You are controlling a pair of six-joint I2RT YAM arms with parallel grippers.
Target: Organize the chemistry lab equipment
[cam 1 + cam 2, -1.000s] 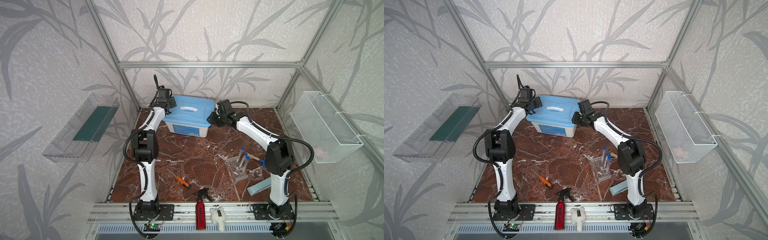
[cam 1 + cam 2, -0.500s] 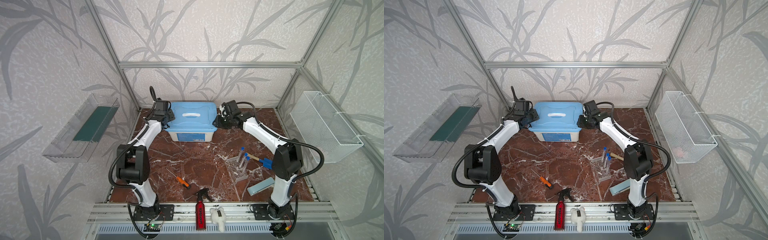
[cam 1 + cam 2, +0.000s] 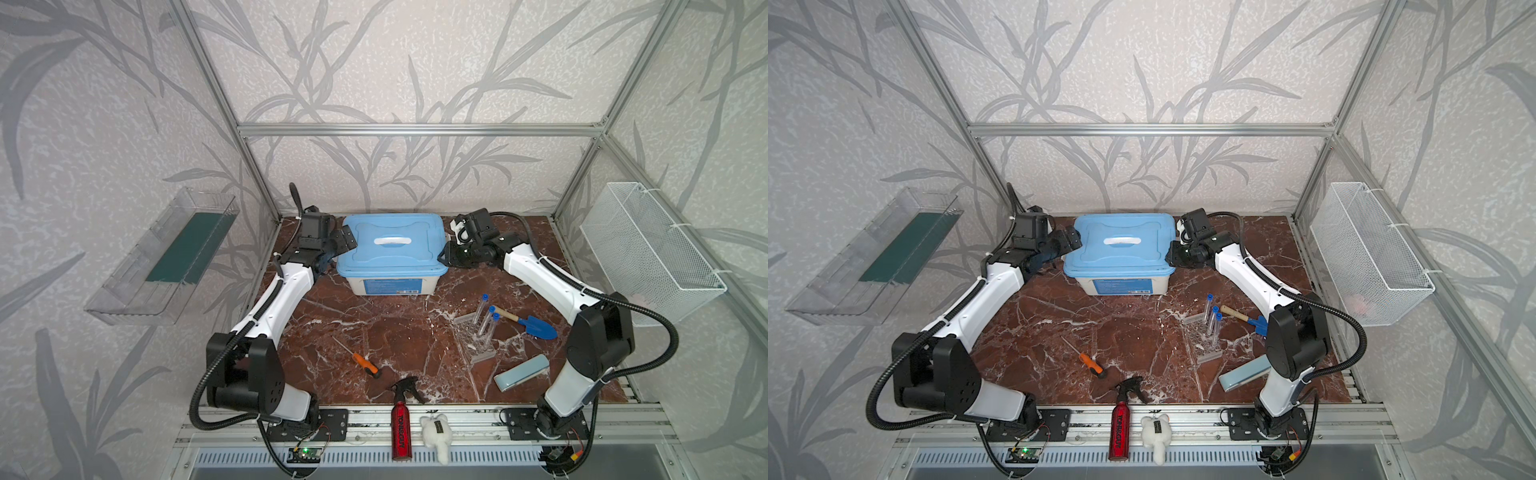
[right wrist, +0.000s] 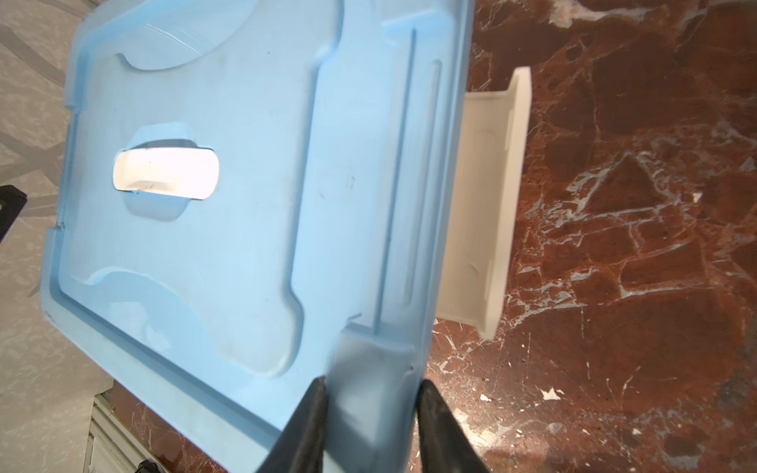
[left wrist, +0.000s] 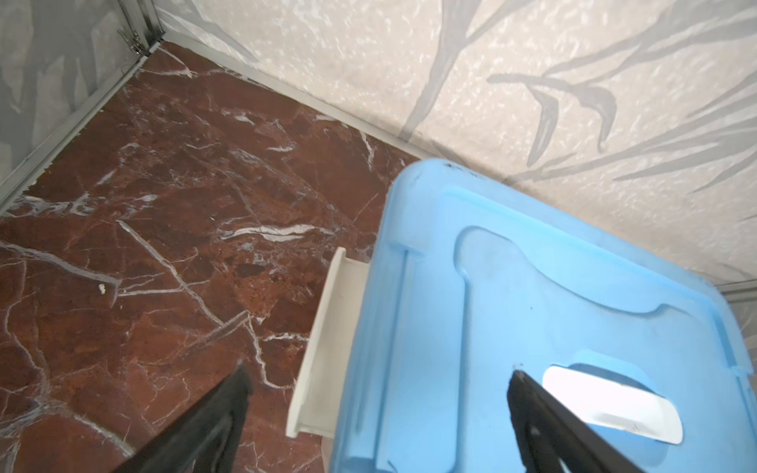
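Observation:
A clear tube rack stands right of centre with three blue-capped tubes in it. Neither gripper is near it. Both grippers are at the white box with a blue lid by the back wall. My left gripper is open, its fingers straddling the lid's left edge without touching. On the opposite side my right gripper is shut on the lid's rim near a corner. White latches stick out from both ends of the box.
An orange-handled screwdriver and a red spray bottle lie at the front. A blue trowel and a pale blue block lie right of the rack. A wire basket hangs on the right wall, a clear shelf on the left.
The box, held skewed between both grippers, has been squared up by the back wall. My left gripper has opened and let go of the lid; the right keeps its grip.

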